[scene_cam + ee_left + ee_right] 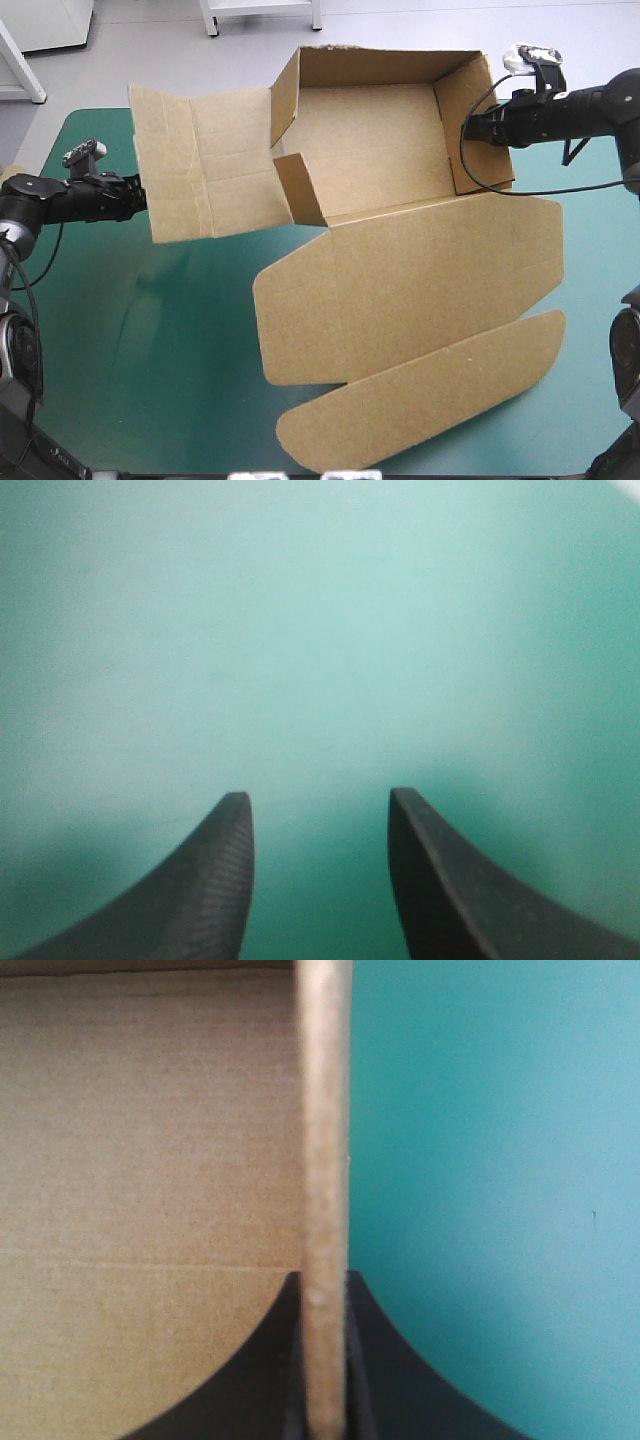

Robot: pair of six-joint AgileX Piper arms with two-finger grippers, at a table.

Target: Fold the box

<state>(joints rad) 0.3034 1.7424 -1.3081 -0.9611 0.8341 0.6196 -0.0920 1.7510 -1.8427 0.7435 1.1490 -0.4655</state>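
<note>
The box [380, 150] sits at the tabletop's [150, 350] far edge; the right hand [325, 1278] pinches its right wall, the left hand [318, 798] hangs released (apparently beside the unfolded left flap). Hold that wall upright when raising the flap.

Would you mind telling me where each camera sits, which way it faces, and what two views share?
High view: above and behind the robot, looking down on the teal-green cover and box; left gripper and right gripper show.
Left wrist view: above that wrist, facing bare cover between open fingers.
Right wrist view: above that wrist; fingers shut on the box's wall.
Shared: high and right wrist views show that grip.
</note>
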